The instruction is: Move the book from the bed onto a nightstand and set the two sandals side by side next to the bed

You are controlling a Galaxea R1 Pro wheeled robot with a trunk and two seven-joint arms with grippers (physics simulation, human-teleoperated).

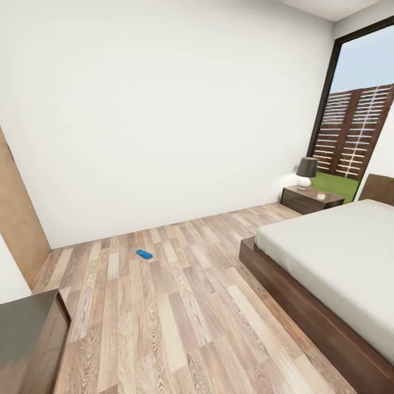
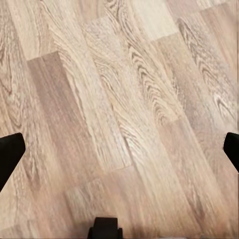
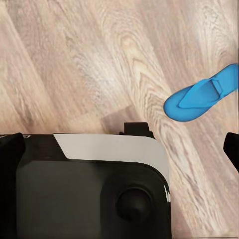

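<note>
Near left cabinet: dark brown wooden cabinet with a grey glossy top, at the near left corner of the head view.
Left wall panel: flat tan wood-toned panel standing against the left edge, matte.
Floor: brown-grey wood-plank floor, long boards with strong wavy grain, laid lengthwise toward the far wall.
Far sandal: one flat bright-blue flip-flop, small oval shape, lying alone on the floor left of centre, well apart from the bed and near the far wall.
Wall: plain white, smooth, running across the far side.
Bed: large low platform bed at the right, flat light-grey mattress on a dark brown wooden frame; headboard at the far right.
Nightstand: low dark reddish-brown drawer cabinet at the far end, just beside the bed's head.
Lamp: white rounded base with a dark grey shade, standing on the nightstand.
Window: tall, black-framed, slatted wooden fence outside.
Left gripper: spread wide over bare planks, holding nothing.
Right gripper: spread wide, holding nothing, above the robot's black-and-white base.
Second sandal: bright-blue flip-flop with a thin strap, flat on the floor just beside that base.
</note>
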